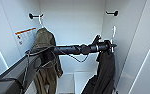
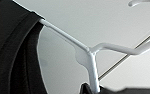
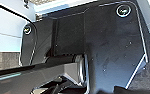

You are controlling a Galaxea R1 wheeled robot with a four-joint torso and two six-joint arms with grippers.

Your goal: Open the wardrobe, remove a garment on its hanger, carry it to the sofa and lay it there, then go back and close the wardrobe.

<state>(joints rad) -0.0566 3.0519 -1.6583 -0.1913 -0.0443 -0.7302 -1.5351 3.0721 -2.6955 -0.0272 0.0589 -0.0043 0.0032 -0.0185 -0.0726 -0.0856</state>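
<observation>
The wardrobe (image 1: 73, 22) stands open. The left gripper (image 1: 110, 46) reaches to its right side wall, at the white hanger (image 1: 113, 32) carrying the black garment (image 1: 104, 72); its jaws grasp the hanger. An olive jacket (image 1: 44, 50) hangs from the left wall's hook (image 1: 32, 16). The right gripper's jaws cannot be judged.

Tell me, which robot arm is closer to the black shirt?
Left. The left arm reaches across the wardrobe to the hanger holding the black shirt. The pictures don't tell where the right arm is.
</observation>
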